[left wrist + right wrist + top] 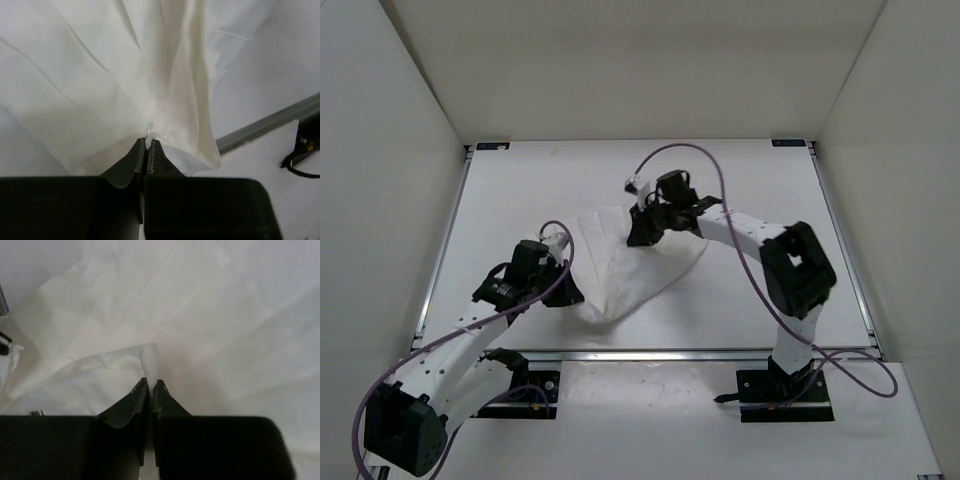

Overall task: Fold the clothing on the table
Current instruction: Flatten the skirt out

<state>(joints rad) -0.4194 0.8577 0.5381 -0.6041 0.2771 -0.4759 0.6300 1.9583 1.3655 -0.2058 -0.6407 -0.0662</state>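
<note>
Evidently the grasping step: the left gripper is clamped on the near-left edge of the clothing, and the right gripper pinches a far fold, mid-table. The next move likely calls for lifting both together to fold it.

- clothing is reading as thin, matt white cloth, creased.
- table is showing smooth matt white.
- rail is showing dull silver metal.
- right gripper is looking smooth black, faintly glossy.

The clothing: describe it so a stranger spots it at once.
Find the white table inside the white walls. Between the two arms lies the clothing, a creased cream-white fabric. It is the only cloth, pinched by the left gripper and right gripper.
</note>
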